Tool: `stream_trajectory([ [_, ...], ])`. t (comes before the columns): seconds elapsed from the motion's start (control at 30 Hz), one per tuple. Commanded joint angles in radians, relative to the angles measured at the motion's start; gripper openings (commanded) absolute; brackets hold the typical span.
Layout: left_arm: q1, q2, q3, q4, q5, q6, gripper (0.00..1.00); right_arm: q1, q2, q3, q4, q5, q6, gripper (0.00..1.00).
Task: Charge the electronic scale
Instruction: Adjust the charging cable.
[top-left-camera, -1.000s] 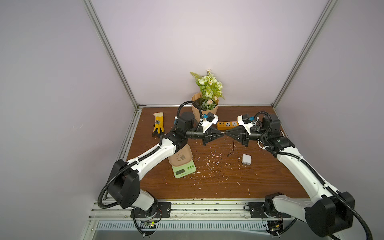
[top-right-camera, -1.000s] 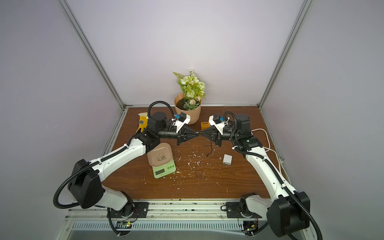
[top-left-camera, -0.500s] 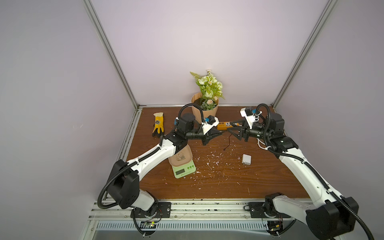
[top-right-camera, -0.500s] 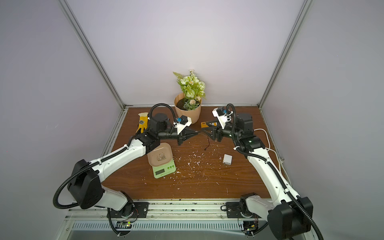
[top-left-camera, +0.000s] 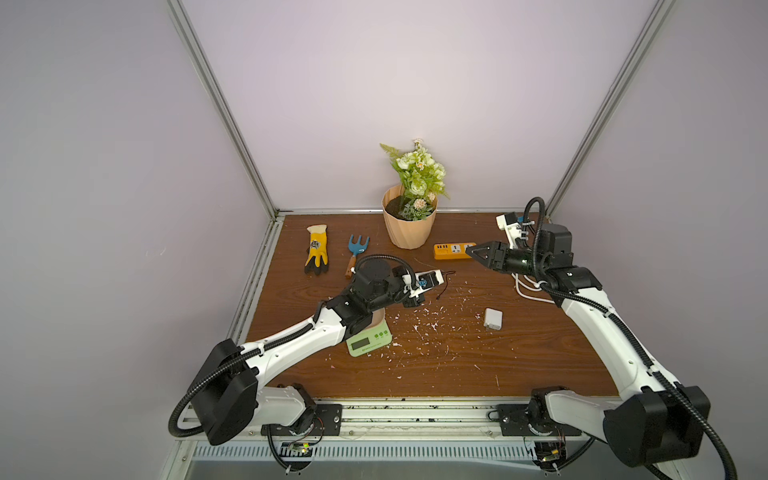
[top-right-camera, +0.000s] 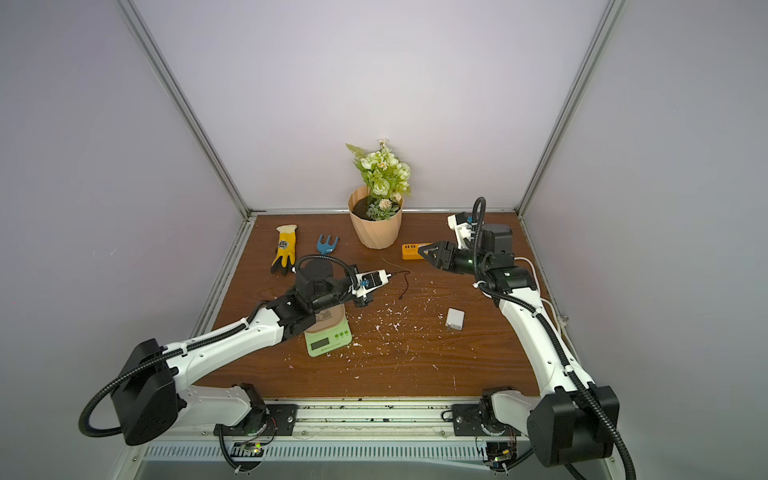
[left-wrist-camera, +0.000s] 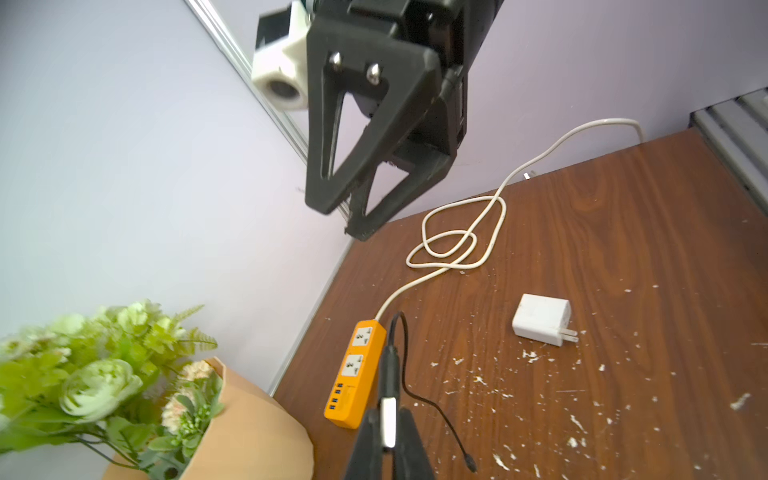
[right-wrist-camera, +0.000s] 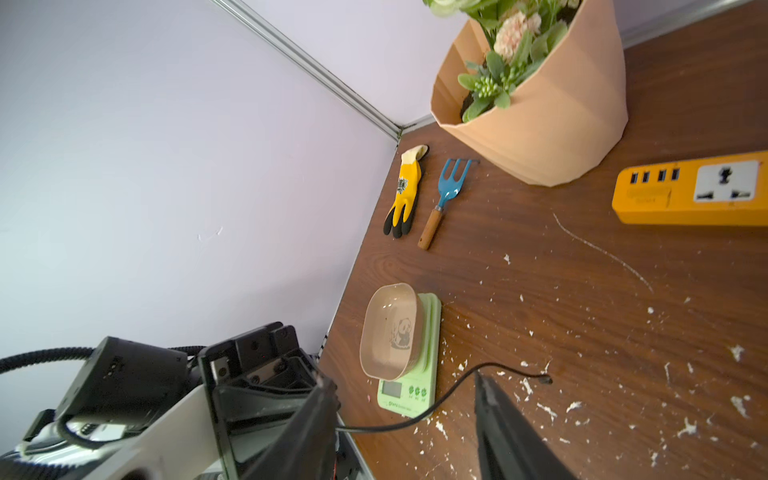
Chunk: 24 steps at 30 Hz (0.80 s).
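electronic scale (top-left-camera: 369, 343): one was seen, at the left front of the desk (top-left-camera: 457, 374).
left fingers (left-wrist-camera: 370, 449): two, clamped on one black cable (left-wrist-camera: 389, 365).
right fingers (right-wrist-camera: 498, 419): two, held apart, empty.
power strip (top-left-camera: 454, 251): one.
charger (top-left-camera: 493, 319): one.

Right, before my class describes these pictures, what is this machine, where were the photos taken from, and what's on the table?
Two robot arms share a table, each ending in a two-fingered gripper. Two pictures look down from overhead; two come from cameras on the wrists. On the table: a green scale, a white charger, an orange power strip, a flower pot, a glove and a garden fork. The left gripper pinches the plug of a black cable; the right gripper is open and empty.
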Motion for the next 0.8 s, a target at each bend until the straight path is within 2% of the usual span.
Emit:
stream_trajectory([
  [0.0, -0.039, -0.027, -0.044, 0.114, -0.115, 0.185, 0.06, 0.003, 0.0, 0.068, -0.03, -0.071, -0.016, 0.57],
  [0.13, -0.079, -0.039, -0.085, 0.179, -0.176, 0.269, 0.06, 0.015, 0.038, 0.101, -0.027, -0.14, -0.137, 0.58],
  [0.3, -0.104, -0.048, -0.114, 0.231, -0.219, 0.369, 0.08, 0.041, 0.155, 0.173, -0.036, -0.242, -0.221, 0.56],
  [0.47, -0.107, -0.035, -0.118, 0.277, -0.25, 0.439, 0.08, 0.098, 0.275, 0.296, -0.206, -0.339, -0.43, 0.52],
  [0.57, -0.108, -0.034, -0.119, 0.29, -0.247, 0.47, 0.09, 0.1, 0.316, 0.309, -0.233, -0.386, -0.477, 0.47],
  [0.63, -0.107, -0.028, -0.118, 0.303, -0.259, 0.493, 0.09, 0.106, 0.333, 0.325, -0.3, -0.424, -0.555, 0.46],
  [0.77, -0.108, -0.008, -0.099, 0.304, -0.278, 0.531, 0.1, 0.112, 0.335, 0.32, -0.346, -0.412, -0.603, 0.45],
])
